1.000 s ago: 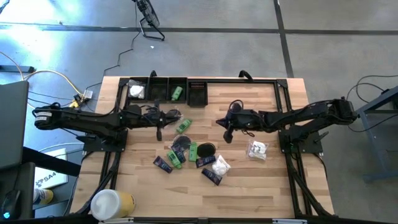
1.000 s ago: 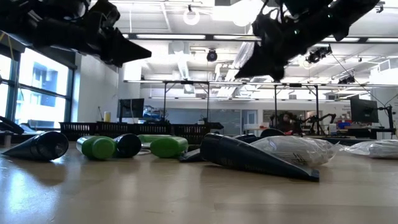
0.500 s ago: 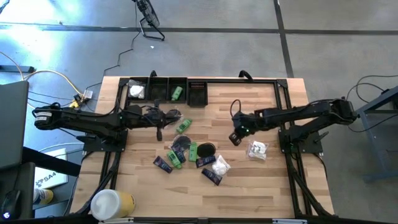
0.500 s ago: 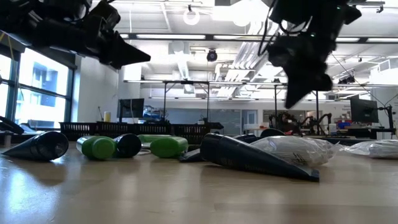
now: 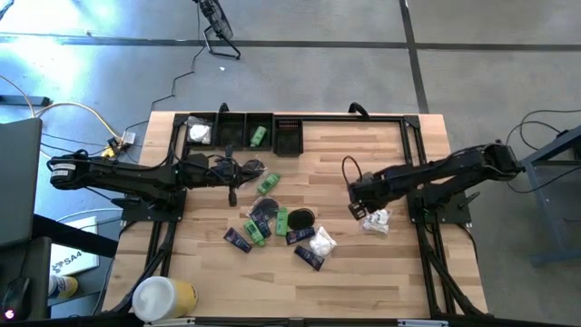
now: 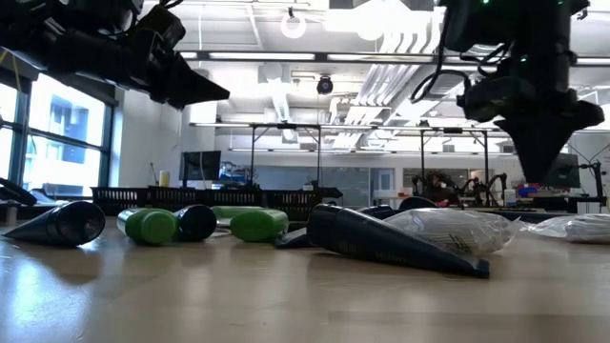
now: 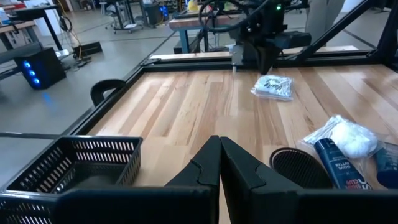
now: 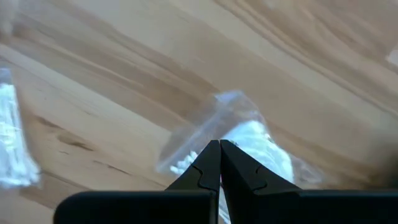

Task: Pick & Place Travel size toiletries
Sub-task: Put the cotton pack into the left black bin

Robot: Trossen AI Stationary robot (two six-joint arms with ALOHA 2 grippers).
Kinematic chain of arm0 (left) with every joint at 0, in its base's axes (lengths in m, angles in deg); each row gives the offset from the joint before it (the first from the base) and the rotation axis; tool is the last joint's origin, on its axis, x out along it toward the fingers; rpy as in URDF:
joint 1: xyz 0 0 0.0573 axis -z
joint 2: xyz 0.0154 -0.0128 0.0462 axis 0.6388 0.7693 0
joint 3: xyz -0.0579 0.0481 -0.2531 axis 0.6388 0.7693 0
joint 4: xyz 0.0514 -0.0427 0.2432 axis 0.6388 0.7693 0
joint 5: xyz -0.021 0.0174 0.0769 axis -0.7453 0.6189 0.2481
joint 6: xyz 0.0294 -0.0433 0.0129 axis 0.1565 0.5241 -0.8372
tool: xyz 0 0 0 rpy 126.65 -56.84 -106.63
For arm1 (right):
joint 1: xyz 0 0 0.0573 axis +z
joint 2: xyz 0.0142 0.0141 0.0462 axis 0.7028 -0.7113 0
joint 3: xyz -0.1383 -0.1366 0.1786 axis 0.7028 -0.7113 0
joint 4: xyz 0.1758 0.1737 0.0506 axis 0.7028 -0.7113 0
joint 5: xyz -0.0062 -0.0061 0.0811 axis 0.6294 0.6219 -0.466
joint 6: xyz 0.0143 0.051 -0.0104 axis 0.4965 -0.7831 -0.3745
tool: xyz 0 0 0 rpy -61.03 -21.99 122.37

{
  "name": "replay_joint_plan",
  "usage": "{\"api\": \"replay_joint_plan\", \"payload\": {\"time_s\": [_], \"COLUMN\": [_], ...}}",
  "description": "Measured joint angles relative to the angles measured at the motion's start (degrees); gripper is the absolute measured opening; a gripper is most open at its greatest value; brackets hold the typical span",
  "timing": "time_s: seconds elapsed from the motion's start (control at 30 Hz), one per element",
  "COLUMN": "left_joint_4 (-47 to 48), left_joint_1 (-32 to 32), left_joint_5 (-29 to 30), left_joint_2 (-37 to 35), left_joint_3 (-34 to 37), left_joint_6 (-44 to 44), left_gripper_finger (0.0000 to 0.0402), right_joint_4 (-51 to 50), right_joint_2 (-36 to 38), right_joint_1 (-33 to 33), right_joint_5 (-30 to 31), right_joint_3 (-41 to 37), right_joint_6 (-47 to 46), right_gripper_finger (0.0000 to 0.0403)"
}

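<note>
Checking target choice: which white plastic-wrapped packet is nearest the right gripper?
The lone white plastic-wrapped packet beside the right gripper, apart from the central pile.

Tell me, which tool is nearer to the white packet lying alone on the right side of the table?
Right. The right tool hangs shut just beside the white packet; the left tool is far across the table, past the pile.

We see a pale wooden-slat table (image 5: 363, 159) with a black metal frame. On it lie black mesh bins (image 5: 245, 133) along the far edge, green bottles (image 5: 268, 184), dark sachets (image 5: 238, 240), a round black disc (image 5: 301, 218) and white plastic-wrapped packets (image 5: 375, 219).
</note>
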State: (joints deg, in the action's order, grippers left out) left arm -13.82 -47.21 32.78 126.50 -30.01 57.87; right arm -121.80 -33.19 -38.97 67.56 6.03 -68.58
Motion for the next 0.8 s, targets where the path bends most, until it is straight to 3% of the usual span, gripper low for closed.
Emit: {"api": "replay_joint_plan", "payload": {"time_s": [0.33, 0.53, 0.8], "left_joint_4": [0.0, 0.0, 0.0], "left_joint_1": [0.0, 0.0, 0.0], "left_joint_5": [0.0, 0.0, 0.0], "left_joint_2": [0.0, 0.0, 0.0], "left_joint_3": [0.0, 0.0, 0.0], "left_joint_6": [0.0, -0.5, -0.5], "left_gripper_finger": [0.0003, 0.0003, 0.0003], "right_joint_4": [-0.5, 4.2, 14.1], "right_joint_2": [0.0, 0.0, 0.2], "right_joint_1": [5.4, 8.0, 7.9], "right_joint_5": [-2.9, -4.7, -1.6], "right_joint_3": [-5.8, -11.1, -12.9], "right_joint_6": [-10.2, -15.0, -13.1], "right_gripper_finger": [0.0003, 0.0003, 0.0003]}}
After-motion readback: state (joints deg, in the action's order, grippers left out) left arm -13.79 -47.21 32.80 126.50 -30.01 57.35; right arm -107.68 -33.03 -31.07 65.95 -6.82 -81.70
